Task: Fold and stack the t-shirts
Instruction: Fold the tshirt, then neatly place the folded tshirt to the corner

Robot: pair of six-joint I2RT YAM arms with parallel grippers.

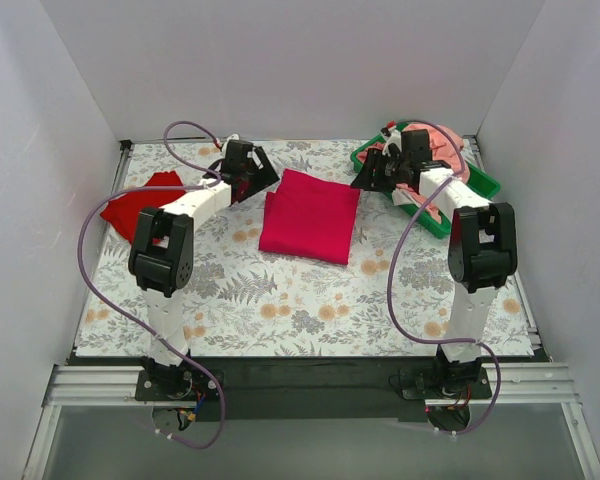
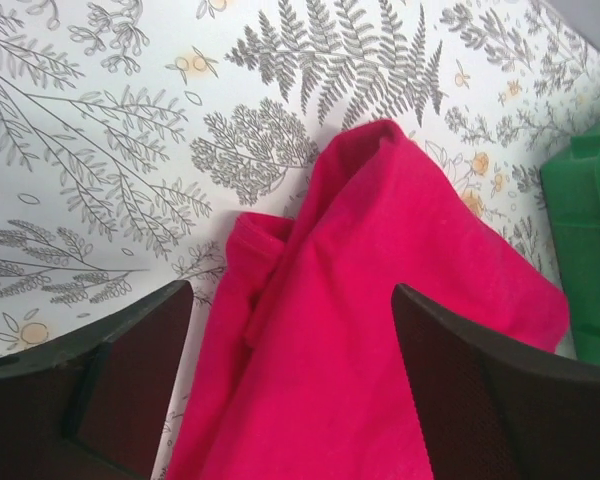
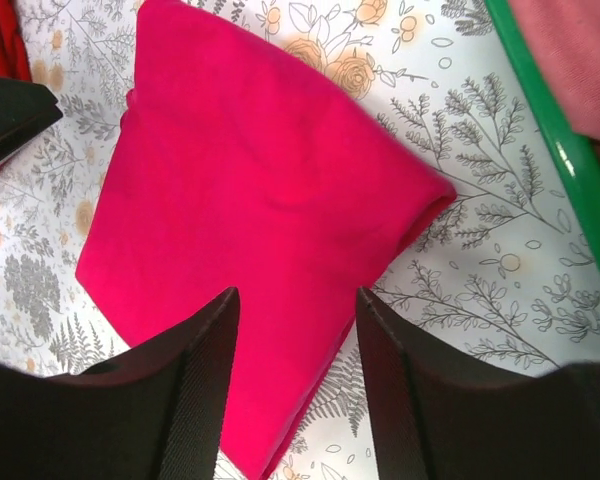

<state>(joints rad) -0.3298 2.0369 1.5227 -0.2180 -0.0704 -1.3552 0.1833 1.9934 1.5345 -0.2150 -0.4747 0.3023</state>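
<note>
crimson t-shirt (image 1: 308, 215): folded flat, worktop (image 1: 280, 300) centre | scarlet t-shirt (image 1: 140, 205): far left, apart from crimson one | left pincer (image 1: 260, 170): released, empty, above crimson's far-left corner | right pincer (image 1: 370, 175): released, empty, above crimson's far-right side | green tray (image 1: 488, 183): far right, pinkish cloth inside

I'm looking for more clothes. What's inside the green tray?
Bunched pale pink cloth lies inside the green tray. The right arm reaches across the tray and covers much of it, so whatever lies beneath the arm or under the cloth cannot be seen.
</note>
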